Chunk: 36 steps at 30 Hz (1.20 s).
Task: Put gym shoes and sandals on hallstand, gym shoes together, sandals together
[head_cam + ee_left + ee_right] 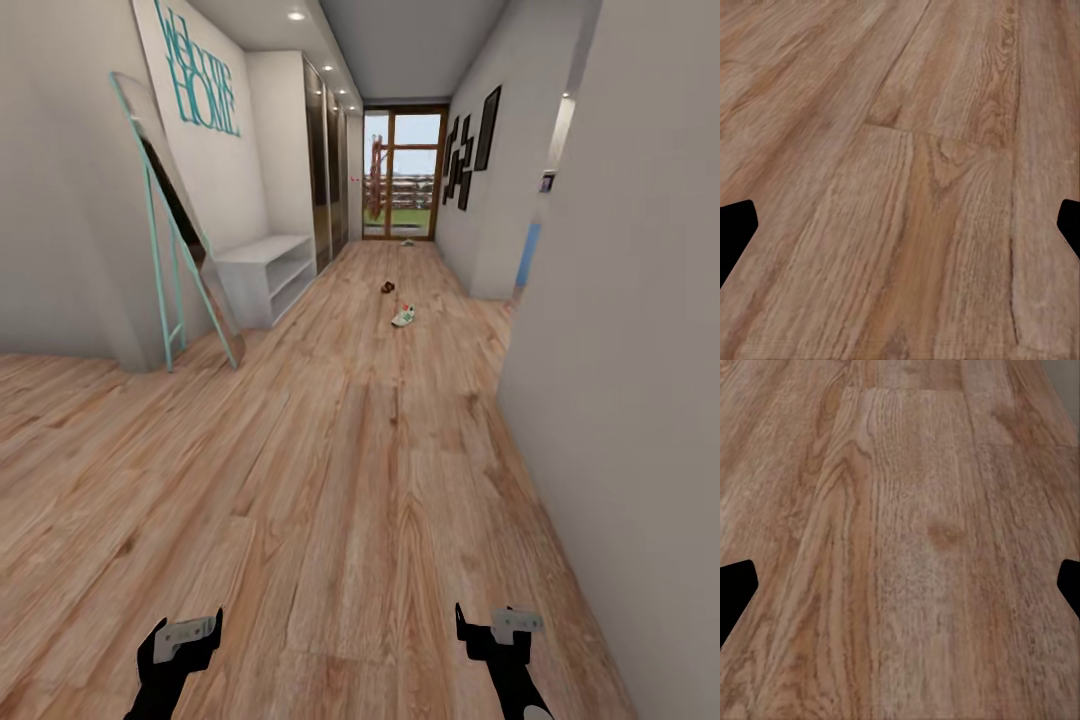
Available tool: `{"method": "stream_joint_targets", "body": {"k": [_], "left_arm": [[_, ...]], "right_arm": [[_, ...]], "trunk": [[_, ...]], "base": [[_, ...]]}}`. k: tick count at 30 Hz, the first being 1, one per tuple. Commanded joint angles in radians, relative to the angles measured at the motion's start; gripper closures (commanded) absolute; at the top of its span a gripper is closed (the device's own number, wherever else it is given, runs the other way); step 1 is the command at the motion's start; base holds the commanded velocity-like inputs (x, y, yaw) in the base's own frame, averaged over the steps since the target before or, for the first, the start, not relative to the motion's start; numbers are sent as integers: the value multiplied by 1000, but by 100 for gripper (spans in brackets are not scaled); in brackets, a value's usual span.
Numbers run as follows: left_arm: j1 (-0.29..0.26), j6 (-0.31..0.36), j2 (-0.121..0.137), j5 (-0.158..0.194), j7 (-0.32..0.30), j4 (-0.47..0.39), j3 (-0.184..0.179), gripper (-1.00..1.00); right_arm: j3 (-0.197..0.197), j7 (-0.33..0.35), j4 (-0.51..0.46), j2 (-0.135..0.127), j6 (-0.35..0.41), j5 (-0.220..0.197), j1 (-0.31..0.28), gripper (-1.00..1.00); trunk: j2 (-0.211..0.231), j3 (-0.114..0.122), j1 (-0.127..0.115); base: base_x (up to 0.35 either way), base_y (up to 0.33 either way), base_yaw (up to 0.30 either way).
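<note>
Far down the corridor floor [340, 480], one gym shoe [403, 316], white with a green and red touch, lies in the middle of the passage. Just beyond it sits a dark brown sandal [387, 287]. A small pale shape [407, 242] near the glass door is too small to identify. The white hallstand [266, 268] stands against the left wall, its shelves bare. My left gripper [187, 632] and right gripper [495, 622] hang low in front of me, both open and empty. In the wrist views their dark fingertips [735, 225] [735, 585] frame bare planks.
A teal-framed mirror [175, 230] leans on the left wall before the hallstand. A wall corner [600, 380] juts in close on my right. Dark wardrobes [325, 170] follow the hallstand, and a glass door [403, 175] ends the corridor.
</note>
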Motion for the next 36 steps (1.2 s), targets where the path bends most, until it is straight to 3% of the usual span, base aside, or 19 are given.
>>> {"method": "stream_joint_targets", "body": {"k": [1, 12, 36], "left_arm": [[0, 0, 0, 0, 0, 0, 0, -100], [0, -1, 1, 2, 0, 0, -2, -100], [0, -2, 2, 2, 0, 0, -3, -100]], "right_arm": [[0, 0, 0, 0, 0, 0, 0, -100], [0, 0, 0, 0, 0, 0, 0, -100], [0, 0, 0, 0, 0, 0, 0, -100]], "trunk": [[0, 0, 0], [0, 0, 0], [0, 0, 0]], "base": [[317, -70, 0], [186, -71, 0], [23, -10, 0]]}}
